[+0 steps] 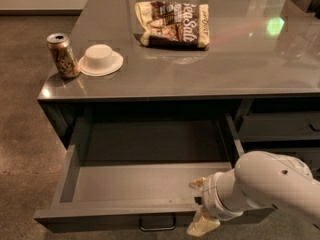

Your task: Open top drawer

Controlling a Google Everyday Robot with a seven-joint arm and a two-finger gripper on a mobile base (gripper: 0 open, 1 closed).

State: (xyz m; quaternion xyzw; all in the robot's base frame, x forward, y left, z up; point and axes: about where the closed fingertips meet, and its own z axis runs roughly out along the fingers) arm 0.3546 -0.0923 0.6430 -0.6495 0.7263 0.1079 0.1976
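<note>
The top drawer (135, 184) is the wide dark-grey drawer under the counter's left part. It stands pulled far out, and its plain grey tray is bare. Its small dark loop handle (157, 226) shows at the centre of the front, at the bottom edge of the camera view. My gripper (200, 205) is at the right part of the drawer front, to the right of the handle. One pale fingertip (196, 183) is inside the tray and the other is outside the front panel, spread apart around it. My white arm (270, 186) comes in from the lower right.
On the grey counter (210, 69) stand a drink can (63, 55) and an upturned white bowl (101, 59) near the left edge, with a snack bag (174, 25) further back. Narrower shut drawers (280, 126) lie to the right. The concrete floor (22, 134) is to the left.
</note>
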